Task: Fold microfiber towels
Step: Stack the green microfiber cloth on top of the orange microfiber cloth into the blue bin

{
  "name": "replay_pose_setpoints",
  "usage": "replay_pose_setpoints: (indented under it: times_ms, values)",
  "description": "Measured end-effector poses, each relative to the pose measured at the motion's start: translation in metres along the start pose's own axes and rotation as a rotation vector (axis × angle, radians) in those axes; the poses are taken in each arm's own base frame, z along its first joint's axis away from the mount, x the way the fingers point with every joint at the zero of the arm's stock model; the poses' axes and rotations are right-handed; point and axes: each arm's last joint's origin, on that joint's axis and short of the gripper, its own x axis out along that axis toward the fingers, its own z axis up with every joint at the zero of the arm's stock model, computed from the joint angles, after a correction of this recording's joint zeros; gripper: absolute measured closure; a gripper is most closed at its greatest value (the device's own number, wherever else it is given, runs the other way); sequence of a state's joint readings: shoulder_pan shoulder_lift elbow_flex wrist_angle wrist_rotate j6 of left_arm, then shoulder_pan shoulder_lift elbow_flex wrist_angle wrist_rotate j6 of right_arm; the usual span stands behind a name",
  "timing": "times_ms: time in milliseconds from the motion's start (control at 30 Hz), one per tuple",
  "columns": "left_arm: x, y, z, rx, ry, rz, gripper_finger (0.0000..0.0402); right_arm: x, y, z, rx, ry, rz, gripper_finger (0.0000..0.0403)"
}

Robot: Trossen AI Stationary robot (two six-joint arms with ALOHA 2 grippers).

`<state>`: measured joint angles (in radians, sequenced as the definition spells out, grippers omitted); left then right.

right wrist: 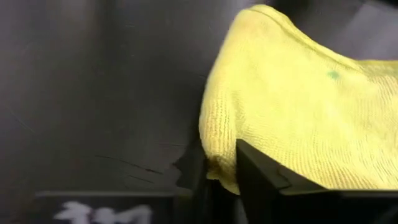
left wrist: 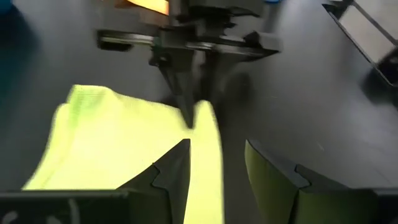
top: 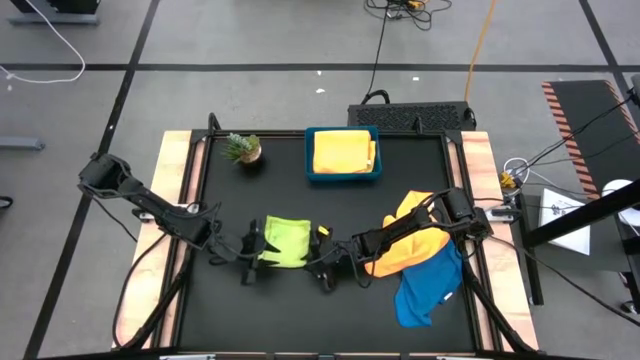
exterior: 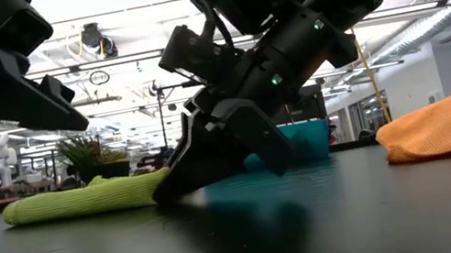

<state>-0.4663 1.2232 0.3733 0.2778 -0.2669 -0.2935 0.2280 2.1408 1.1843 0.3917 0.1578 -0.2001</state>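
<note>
Right tool (exterior: 181, 183) at lime towel (exterior: 80, 200)

2 black jointed arms, angular fingers, black cables.

Lime towel (top: 284, 242) folded mid-table, yellow (top: 343, 151) in tray – orange (top: 412, 242) & blue (top: 430, 288) crumpled at right.

Free room and obstructions on the black table (top: 230, 300)

The lower left and lower centre of the high view are left open. The centre is blocked by both grippers, met at the lime green towel (top: 283, 242). The right side is taken by the orange towel (top: 412, 240) and blue towel (top: 428, 288); the upper edge is occupied by the blue tray (top: 343, 175) and small plant (top: 242, 149).
</note>
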Motion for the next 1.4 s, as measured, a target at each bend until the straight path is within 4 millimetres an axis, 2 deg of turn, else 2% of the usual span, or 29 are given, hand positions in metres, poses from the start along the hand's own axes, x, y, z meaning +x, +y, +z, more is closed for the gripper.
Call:
replay_pose_setpoints:
  times_ms: [133,200,433,667,1133,1400]
  values:
    - [-0.001,-0.004,-0.004,0.020,0.028,-0.027,0.0250,0.001,-0.005,0.000,0.067,-0.013,-0.015,0.0386]
    - [-0.002,-0.006,-0.006,0.032,0.047,-0.031,0.0250,0.001,-0.008,0.000,0.098,-0.020,-0.022,0.0396]
    - [-0.003,-0.003,-0.016,0.064,0.134,0.034,0.0250,-0.001,-0.024,0.003,0.242,-0.052,0.000,0.0399]
    - [-0.006,0.005,-0.028,0.137,0.236,0.181,0.0250,-0.008,-0.035,0.012,0.320,-0.090,-0.004,0.0400]
    - [-0.006,0.004,-0.027,0.170,0.229,0.166,0.0249,-0.009,-0.048,0.012,0.413,-0.110,0.026,0.0401]
    - [-0.004,0.006,-0.035,0.157,0.287,0.208,0.0249,-0.009,-0.049,0.012,0.426,-0.111,0.037,0.0401]
